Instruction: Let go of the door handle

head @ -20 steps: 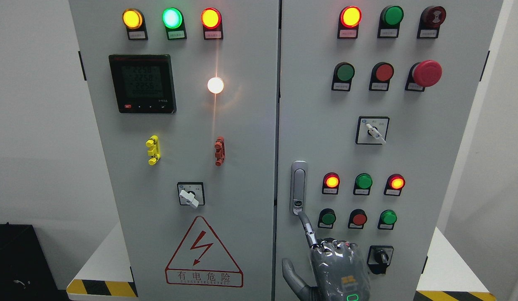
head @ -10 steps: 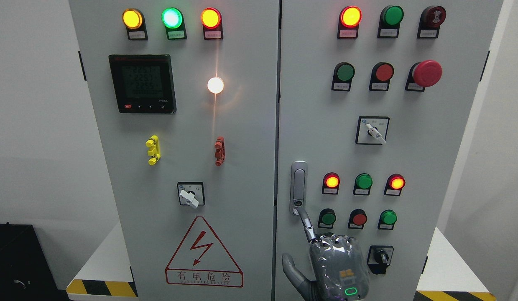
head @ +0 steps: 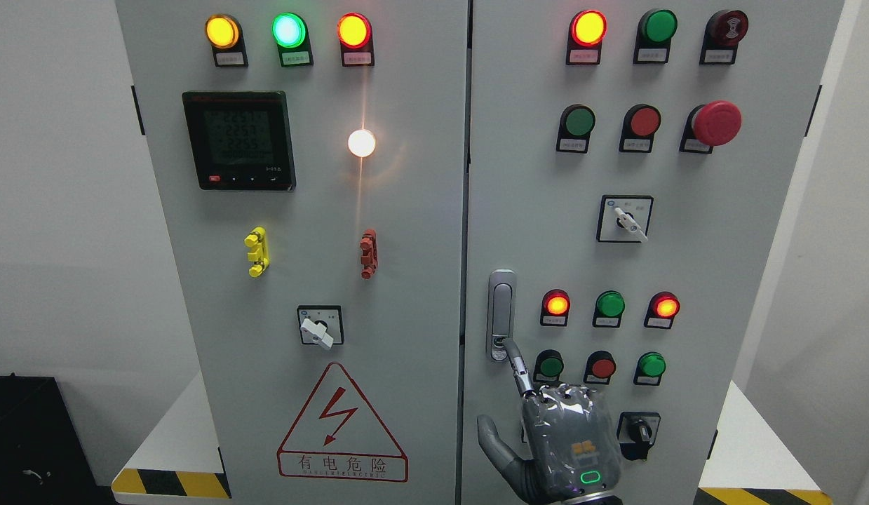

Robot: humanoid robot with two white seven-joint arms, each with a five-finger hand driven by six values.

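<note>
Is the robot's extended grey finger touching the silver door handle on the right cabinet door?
Touching, it seems: in the head view the right hand's extended fingertip overlaps the silver door handle's lower lock end, with no visible gap.

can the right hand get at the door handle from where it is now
Probably yes: the right hand sits just below the door handle, one extended finger already at its lower end, and nothing lies between them.

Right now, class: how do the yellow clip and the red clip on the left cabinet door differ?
The yellow clip is bright yellow; the red clip is dull brownish red. The yellow clip sits further left, under the meter; the red clip hangs below the white lamp. Both stand upright at about the same height.
</note>
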